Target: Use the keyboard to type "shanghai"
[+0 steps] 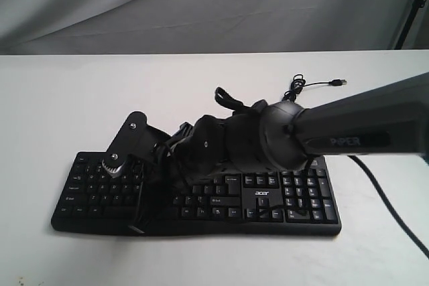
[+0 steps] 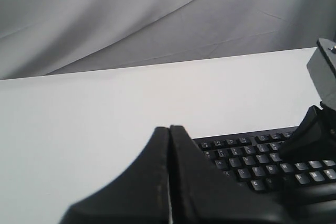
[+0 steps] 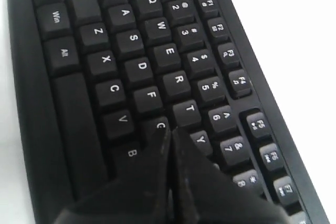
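The black keyboard (image 1: 288, 199) lies on the white table, acer logo facing the exterior camera. My right arm reaches in from the right across its middle. The right gripper (image 3: 169, 130) is shut and empty. Its tips rest low over the home row just past the G key (image 3: 159, 125), beside Y (image 3: 199, 140); the key under them is hidden. In the exterior view the right gripper (image 1: 157, 177) blends into the dark keys. The left gripper (image 2: 169, 128) is shut and empty, off the keyboard's (image 2: 252, 166) left part and apart from the keys. It is outside the exterior view.
The thin USB cable (image 1: 301, 86) curls on the table behind the keyboard, its plug (image 1: 340, 82) lying loose. A black arm cable (image 1: 395, 216) trails at the right. Grey cloth (image 1: 201, 5) hangs behind the table's far edge. A grey part of the right arm (image 2: 325, 72) stands above the keys.
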Motion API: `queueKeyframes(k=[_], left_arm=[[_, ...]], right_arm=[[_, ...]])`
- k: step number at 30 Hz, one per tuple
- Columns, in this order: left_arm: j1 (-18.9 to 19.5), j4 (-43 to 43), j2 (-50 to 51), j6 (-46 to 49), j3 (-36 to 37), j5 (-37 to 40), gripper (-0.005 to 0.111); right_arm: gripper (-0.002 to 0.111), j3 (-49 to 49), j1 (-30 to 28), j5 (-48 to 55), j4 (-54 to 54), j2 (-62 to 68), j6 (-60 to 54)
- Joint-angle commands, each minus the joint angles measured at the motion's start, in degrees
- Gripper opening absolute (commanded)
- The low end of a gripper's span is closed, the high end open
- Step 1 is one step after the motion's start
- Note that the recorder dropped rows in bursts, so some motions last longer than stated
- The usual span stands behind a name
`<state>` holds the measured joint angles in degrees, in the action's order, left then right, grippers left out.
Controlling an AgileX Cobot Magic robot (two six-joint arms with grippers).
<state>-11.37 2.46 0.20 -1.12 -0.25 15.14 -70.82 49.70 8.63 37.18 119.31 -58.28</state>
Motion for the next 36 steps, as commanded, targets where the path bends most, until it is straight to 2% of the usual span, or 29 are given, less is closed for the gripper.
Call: queueKeyframes(k=[1, 36], left_arm=[[-0.2, 0.0, -0.2, -0.2, 0.2, -0.3, 0.0], [-0.2, 0.0, -0.2, -0.2, 0.2, -0.3, 0.0]], right_arm=[[0.0, 1.4, -0.5, -1.6, -0.2, -1.7, -0.4], [0.0, 1.4, -0.4, -4.3, 1.4, 1.5, -2.0]])
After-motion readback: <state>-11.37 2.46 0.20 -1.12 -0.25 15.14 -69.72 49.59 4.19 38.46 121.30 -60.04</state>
